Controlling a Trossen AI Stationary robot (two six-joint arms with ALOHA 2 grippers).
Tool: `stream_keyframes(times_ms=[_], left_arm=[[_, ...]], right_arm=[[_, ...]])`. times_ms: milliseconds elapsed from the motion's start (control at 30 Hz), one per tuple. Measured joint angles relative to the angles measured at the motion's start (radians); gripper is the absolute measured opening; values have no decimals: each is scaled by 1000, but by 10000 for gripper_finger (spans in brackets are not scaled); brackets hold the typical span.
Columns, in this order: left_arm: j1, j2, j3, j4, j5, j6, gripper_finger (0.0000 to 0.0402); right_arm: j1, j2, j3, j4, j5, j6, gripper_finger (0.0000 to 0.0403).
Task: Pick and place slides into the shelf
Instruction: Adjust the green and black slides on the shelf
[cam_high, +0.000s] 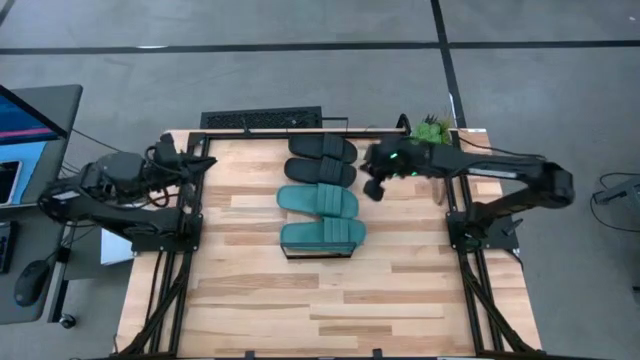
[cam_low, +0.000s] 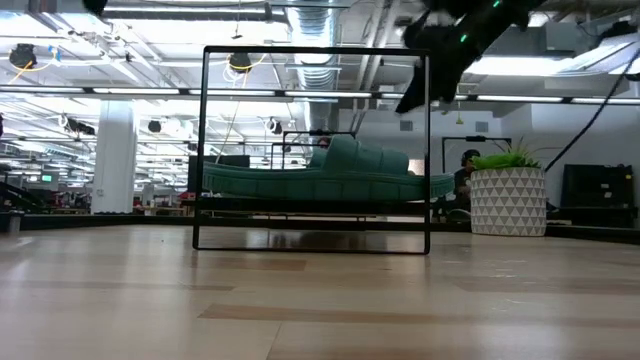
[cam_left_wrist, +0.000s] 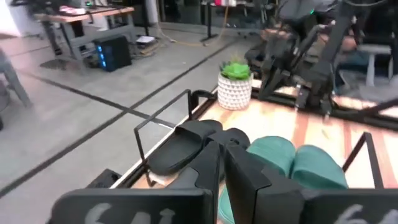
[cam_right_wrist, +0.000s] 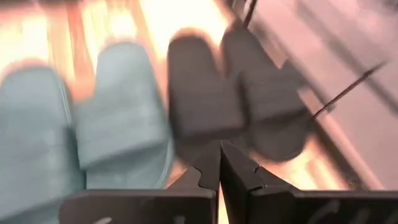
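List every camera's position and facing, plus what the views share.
High: overhead, straight down; both arms, left gripper, right gripper, four slides.
Low: table height, level; teal slide on shelf.
Left wrist: past shut fingers toward black slides, plant pot.
Right wrist: past shut fingers, down on slides.
Shared: slides everywhere.

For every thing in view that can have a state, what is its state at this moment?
Black slides: two, flat, side by side on the shelf.
Teal slides: two, flat, side by side on the shelf.
Left gripper: shut, empty, at the table's left edge.
Right gripper: shut, empty, raised beside the black slides.
Potted plant: upright at the far edge.
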Motion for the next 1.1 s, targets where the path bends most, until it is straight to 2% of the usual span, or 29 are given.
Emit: stream_keyframes(times_ms=[133,267,400,500,667,800,1000,1100], left_arm=[[20,-112,-160,49,-14,-62,11],[31,-210,-363,225,-10,-91,11],[55,-255,-540,399,17,-111,11],[91,-250,-650,459,11,-171,11],[190,-157,-746,629,65,-204,11],[274,-24,-740,640,92,-210,11],[411,214,-705,706,311,-219,11],[473,339,-650,741,422,-199,11]], right_arm=[[-41,-133,2,40,2,-39,0],[-58,-213,2,46,-2,-67,0],[-67,-252,0,23,-4,-87,0],[-67,-264,0,-8,-4,-93,0],[-67,-264,0,-28,-4,-111,0],[-67,-264,0,-30,-4,-118,0],[-67,-271,0,-57,-4,-119,0],[-67,-278,-1,-89,-4,-119,0]])
